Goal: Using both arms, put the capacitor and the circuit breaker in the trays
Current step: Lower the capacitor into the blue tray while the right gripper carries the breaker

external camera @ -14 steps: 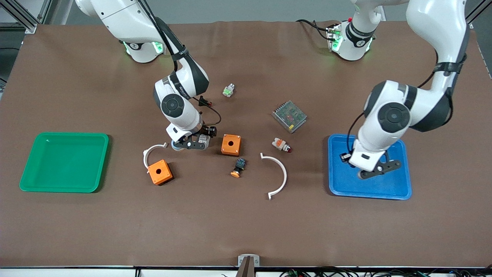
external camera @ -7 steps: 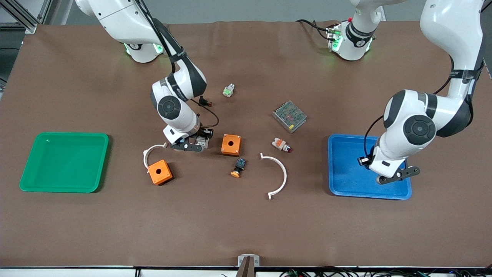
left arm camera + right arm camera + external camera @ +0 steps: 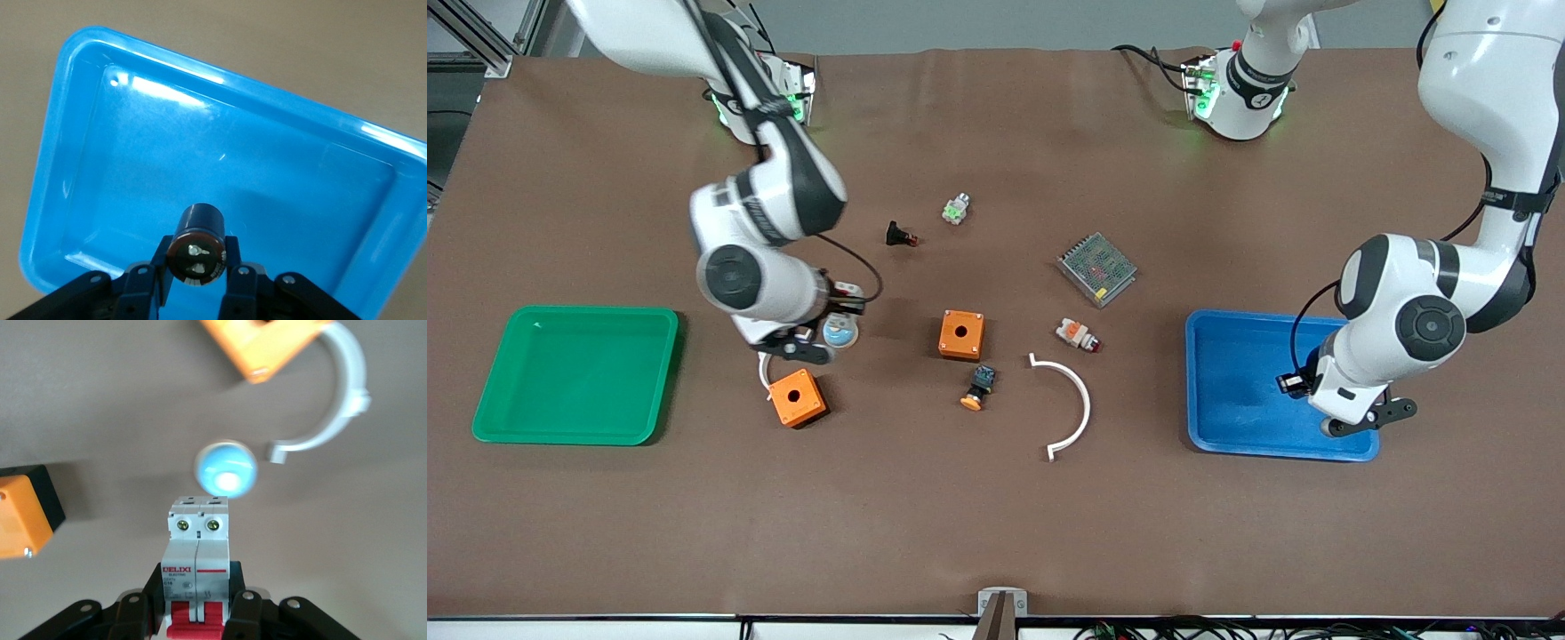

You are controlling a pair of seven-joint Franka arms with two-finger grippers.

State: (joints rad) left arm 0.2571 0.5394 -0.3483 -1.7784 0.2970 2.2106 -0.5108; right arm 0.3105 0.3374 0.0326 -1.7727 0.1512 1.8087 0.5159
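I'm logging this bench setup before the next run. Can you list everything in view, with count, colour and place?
green tray: 1, green, right arm's end of the table
blue tray: 1, blue, left arm's end
orange boxes: 2, orange, mid-table; the other nearer the front camera
white arcs: 2, white; the second beside the nearer orange box
blue disc: 1, light blue, on the table under the right gripper
push-button: 1, black with orange cap
metal mesh unit: 1, silver
plug-like part: 1, white-orange-red
red-tipped part: 1, black
green-white part: 1
capacitor: 1, dark, in left gripper over the blue tray
circuit breaker: 1, white with red toggles, in right gripper
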